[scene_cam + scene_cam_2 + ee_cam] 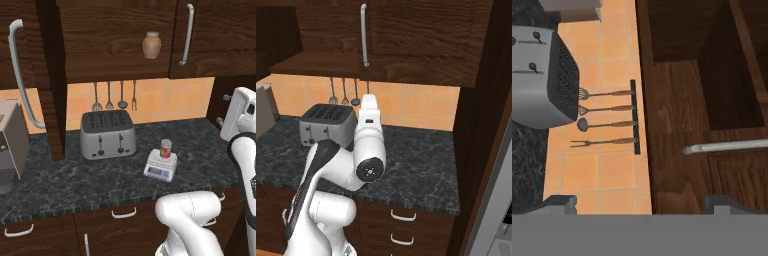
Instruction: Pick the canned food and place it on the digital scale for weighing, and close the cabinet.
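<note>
The small red canned food (166,148) stands upright on the white-grey digital scale (160,167), on the dark counter right of the toaster. The dark wooden cabinet (115,45) above is open. Its left door (47,85) is swung out, with the long silver handle (20,75) facing left. The right door (210,35) is shut. My gripper (644,205) is open with nothing between its fingertips (562,202). It is raised near the cabinet's underside, looking at a silver bar handle (727,146). The white arm (370,130) stands in front of the counter.
A silver four-slot toaster (107,134) sits against the tiled wall under several hanging utensils (114,96). A brown ceramic jar (151,45) is inside the open cabinet. A grey appliance (10,145) stands at the far left. Drawers (124,213) run below the counter edge.
</note>
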